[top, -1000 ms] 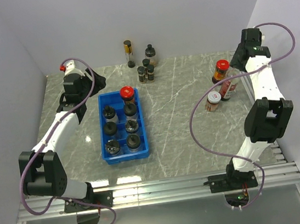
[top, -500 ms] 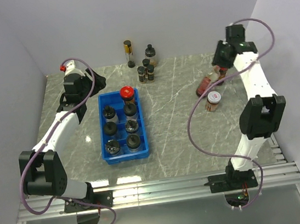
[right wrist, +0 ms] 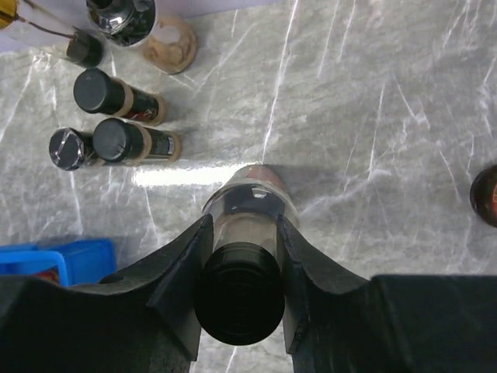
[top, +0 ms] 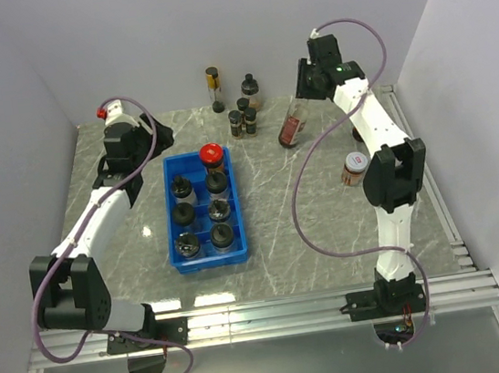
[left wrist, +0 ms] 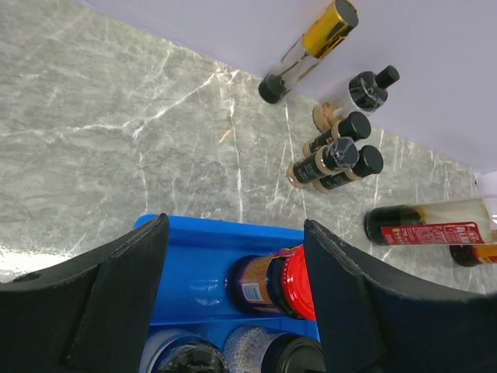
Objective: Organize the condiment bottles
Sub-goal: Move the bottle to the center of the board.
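Note:
My right gripper (top: 301, 104) (right wrist: 242, 227) is shut on the neck of a black-capped glass sauce bottle (top: 292, 128) (right wrist: 247, 200) with a red label. The bottle hangs tilted over the back middle of the table, and the left wrist view catches it too (left wrist: 435, 225). A cluster of small black-capped jars (top: 243, 119) (right wrist: 116, 116) (left wrist: 335, 155) stands just left of it, beside a tall gold-capped bottle (top: 214, 88) (left wrist: 307, 50). The blue tray (top: 173, 242) holds several jars, among them a red-capped jar (top: 211, 153) (left wrist: 276, 281). My left gripper (top: 146, 141) (left wrist: 233, 225) is open and empty above the tray's far left corner.
A white-capped jar (top: 355, 168) stands on the marble at the right, next to the right arm. A dark round jar (right wrist: 486, 194) shows at the right edge of the right wrist view. Walls close the table at the back and both sides.
The right arm has swung left from the table's right side to the back middle, carrying the red-labelled bottle. The left arm has not moved.

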You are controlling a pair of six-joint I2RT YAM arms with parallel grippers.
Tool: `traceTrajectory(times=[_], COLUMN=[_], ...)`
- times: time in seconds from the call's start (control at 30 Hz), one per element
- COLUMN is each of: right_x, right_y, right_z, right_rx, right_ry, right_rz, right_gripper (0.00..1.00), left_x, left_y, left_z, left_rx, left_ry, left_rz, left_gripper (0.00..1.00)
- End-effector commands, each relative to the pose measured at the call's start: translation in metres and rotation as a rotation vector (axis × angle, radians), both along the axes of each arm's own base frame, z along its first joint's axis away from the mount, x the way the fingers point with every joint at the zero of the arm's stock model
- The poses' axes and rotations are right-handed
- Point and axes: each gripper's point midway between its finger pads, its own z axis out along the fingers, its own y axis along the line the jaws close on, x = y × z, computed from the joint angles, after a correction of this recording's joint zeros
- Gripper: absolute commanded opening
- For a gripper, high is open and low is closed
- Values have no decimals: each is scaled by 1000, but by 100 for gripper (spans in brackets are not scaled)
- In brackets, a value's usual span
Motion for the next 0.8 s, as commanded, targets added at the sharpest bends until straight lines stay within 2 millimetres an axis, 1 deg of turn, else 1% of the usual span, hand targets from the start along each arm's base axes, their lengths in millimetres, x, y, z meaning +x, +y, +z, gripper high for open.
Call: traceTrajectory(times=[0.0,0.03,0.07,0.1,0.13,0.17,0.2,0.27,0.3,0.4,0.43,0.5,0.53,0.63,0.77], right_x=[29,32,32,35,36,37,38,38,38,37,37,36,36,35,33], right_y=[9,11,16,19,20,24,26,30,31,30,33,34,34,36,36], right_z=[66,71,73,68,75,73,72,71,71,71,71,73,74,79,86], right_rx=[-24,-39,-44,-49,-53,-53,-51,-52,-56,-59,-60,-64,-65,-61,-50], right_ry=[-241,-264,-272,-267,-284,-284,-282,-283,-283,-283,-282,-289,-291,-301,-312], right_rz=[-31,-30,-19,-13,-5,7,13,28,32,35,39,41,41,46,44], right_gripper=[0,1,4,5,7,14,16,25,34,48,55,64,71,77,79], left_x=[-8,-9,-11,-12,-13,-13,-14,-16,-16,-17,-17,-17,-16,-16,-16], left_y=[8,11,11,12,13,14,15,16,17,17,18,17,17,17,16], left_z=[28,27,29,29,28,29,29,29,30,29,29,30,29,29,29], left_rx=[19,20,21,22,25,26,27,27,28,30,28,26,24,23,23], left_ry=[-73,-70,-75,-75,-72,-74,-74,-74,-75,-74,-74,-75,-75,-75,-76], left_rz=[23,31,32,35,37,40,42,45,46,47,47,45,44,44,42], left_gripper=[76,76,76,76,76,76,76,76,76,76,76,76,76,76,76])
